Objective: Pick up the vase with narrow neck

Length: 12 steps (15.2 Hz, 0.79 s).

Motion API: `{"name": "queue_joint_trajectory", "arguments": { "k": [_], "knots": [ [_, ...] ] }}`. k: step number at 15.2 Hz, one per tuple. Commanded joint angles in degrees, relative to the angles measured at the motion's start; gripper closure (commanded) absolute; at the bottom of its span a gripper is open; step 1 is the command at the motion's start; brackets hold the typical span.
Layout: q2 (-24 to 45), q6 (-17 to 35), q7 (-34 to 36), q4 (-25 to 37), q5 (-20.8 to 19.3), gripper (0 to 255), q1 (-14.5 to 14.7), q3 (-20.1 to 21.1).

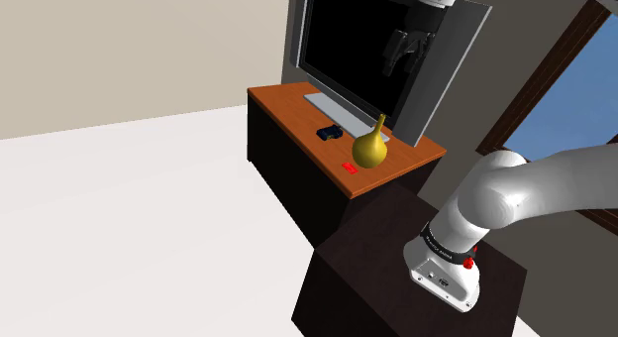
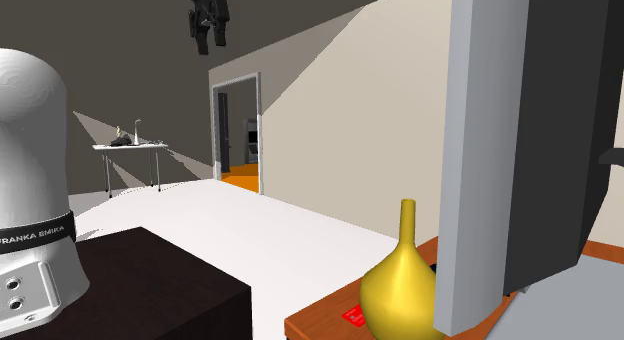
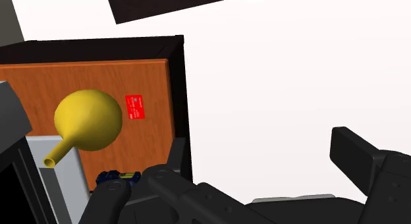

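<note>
While our all-black gripper (image 1: 404,50) hangs high, spread open, we see the yellow narrow-necked vase (image 1: 370,147) upright on the orange-topped cabinet (image 1: 287,95).

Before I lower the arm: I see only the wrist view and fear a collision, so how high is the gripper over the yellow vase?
Observer: In the shoulder view the gripper hangs well above the vase, level with the upper part of the screen.
Operator: Is that screen near the vase?
Observer: Yes. The second exterior view shows it rising just beside the vase, far taller than the neck.
Operator: Is the vase upright?
Observer: Yes, it stands neck straight up on the cabinet.
</note>
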Motion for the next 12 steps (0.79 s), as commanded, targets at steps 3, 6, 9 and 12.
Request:
{"name": "queue_joint_trajectory", "arguments": {
  "k": [3,6,9,12],
  "knots": [
    [1.3,2.2,-2.4,-1.2,-1.2,0,-0.6,-2.2],
    [3.8,5.7,-5.9,-2.4,-2.8,0,-1.3,-5.6],
    [7.0,9.2,-9.4,-2.9,-4.2,0,-2.1,-8.9],
    [10.8,12.8,-12.9,-2.8,-5.3,0,-2.6,-12.3]
  ]
}}
